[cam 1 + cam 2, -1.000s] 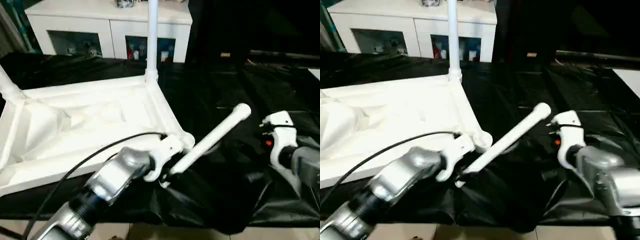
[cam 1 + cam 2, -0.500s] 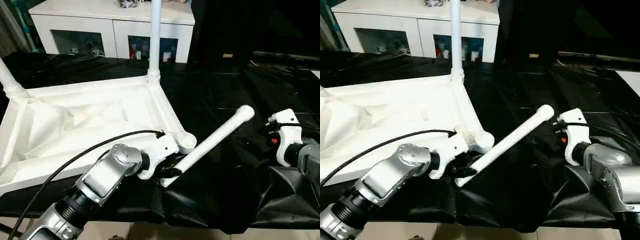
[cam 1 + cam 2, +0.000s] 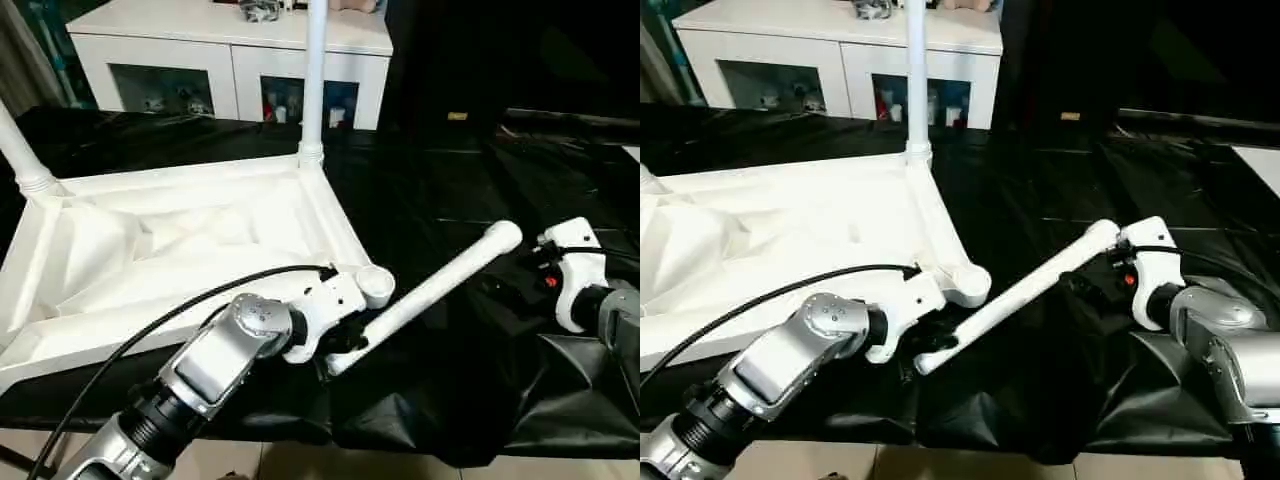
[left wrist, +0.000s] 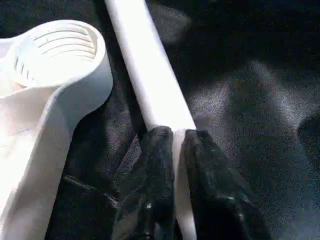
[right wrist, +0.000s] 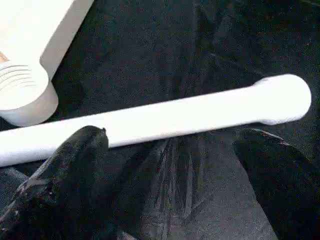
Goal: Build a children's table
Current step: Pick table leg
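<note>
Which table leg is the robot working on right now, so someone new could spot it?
Find the upturned white tabletop on the black-covered table. By its empty near corner socket lies a loose white leg, left gripper pinching its near end. The other legs stand upright.

Bright overhead light blows out the white table top (image 3: 150,240) and glares off the crinkled black cover (image 3: 470,330).

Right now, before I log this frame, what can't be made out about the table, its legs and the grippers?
- Upright far-corner leg: its upper end is cut off by the frame edge in both eye views.
- Second upright leg: mostly cut off by the left eye view's edge.
- Table top: its near left corner runs out of frame.
- Loose leg: the stretch that the left gripper pinches is partly hidden by the fingers.
- Cabinet: contents too small.
</note>
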Controlling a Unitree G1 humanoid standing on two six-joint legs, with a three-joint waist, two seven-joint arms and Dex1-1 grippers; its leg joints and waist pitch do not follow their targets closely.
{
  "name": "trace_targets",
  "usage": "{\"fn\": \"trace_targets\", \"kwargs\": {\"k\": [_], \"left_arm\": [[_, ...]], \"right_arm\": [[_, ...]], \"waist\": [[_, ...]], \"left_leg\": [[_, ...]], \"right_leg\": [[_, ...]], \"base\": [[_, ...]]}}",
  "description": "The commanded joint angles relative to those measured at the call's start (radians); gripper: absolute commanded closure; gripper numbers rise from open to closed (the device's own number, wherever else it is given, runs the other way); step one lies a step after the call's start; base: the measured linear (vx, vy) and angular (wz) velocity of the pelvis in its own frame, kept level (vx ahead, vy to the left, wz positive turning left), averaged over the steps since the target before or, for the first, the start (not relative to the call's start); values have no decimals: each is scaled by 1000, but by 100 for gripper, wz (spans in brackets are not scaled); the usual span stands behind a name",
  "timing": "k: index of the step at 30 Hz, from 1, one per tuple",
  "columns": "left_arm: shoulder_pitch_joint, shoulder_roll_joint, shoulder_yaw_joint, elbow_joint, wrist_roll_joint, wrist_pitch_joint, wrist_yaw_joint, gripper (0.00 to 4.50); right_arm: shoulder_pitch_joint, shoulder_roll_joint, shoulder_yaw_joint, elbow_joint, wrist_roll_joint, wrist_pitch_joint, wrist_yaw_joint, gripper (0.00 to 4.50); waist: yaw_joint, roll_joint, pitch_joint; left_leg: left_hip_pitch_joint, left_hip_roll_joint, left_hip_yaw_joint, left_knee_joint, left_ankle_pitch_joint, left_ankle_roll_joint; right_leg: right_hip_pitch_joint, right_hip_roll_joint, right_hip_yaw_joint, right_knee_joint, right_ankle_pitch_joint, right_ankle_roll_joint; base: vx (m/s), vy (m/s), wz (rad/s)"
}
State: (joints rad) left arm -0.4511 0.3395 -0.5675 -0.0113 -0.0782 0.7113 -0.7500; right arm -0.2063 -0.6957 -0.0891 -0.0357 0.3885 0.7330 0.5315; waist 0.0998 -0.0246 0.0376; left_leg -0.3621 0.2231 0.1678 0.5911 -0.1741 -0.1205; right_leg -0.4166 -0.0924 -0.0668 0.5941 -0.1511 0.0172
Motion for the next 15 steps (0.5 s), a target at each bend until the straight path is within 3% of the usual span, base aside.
{"fn": "trace_targets", "kwargs": {"k": [1,3,4,6,12,15], "left_arm": [[13,-2,-53,76,42,29,8,412],[11,-8,-60,89,42,28,-4,412],[12,-11,-61,89,40,32,-7,382],[16,-17,-59,89,30,39,-12,375],[20,-32,-63,105,34,41,-16,332],[24,-39,-57,110,40,45,-3,303]], "right_arm": [[2,-6,2,-4,-16,-17,3,0],[3,-5,3,-2,-23,-20,4,0],[5,-4,1,-3,-25,-21,6,0],[9,-3,0,-11,-26,-17,4,0],[34,-4,-8,-49,-28,2,2,0],[36,-4,-5,-55,-29,5,3,0]], "waist": [[-1,-14,-50],[-2,-13,-50],[-2,-10,-50],[-4,-7,-50],[-11,-15,-52],[-14,-12,-51]], "left_leg": [[-2,-17,10,-67,-309,30],[0,-18,11,-66,-318,30],[0,-19,10,-65,-322,30],[1,-18,9,-66,-329,30],[-4,-18,8,-67,-329,36],[-4,-18,8,-67,-330,38]], "right_leg": [[40,-22,11,-102,-549,-31],[38,-21,9,-107,-564,-25],[38,-22,8,-107,-570,-24],[37,-21,8,-110,-569,-26],[40,-20,6,-109,-564,-21],[39,-21,5,-111,-573,-21]], "base": [[0,0,0],[0,0,0],[0,0,0],[0,0,0],[0,0,0],[0,0,0]]}}
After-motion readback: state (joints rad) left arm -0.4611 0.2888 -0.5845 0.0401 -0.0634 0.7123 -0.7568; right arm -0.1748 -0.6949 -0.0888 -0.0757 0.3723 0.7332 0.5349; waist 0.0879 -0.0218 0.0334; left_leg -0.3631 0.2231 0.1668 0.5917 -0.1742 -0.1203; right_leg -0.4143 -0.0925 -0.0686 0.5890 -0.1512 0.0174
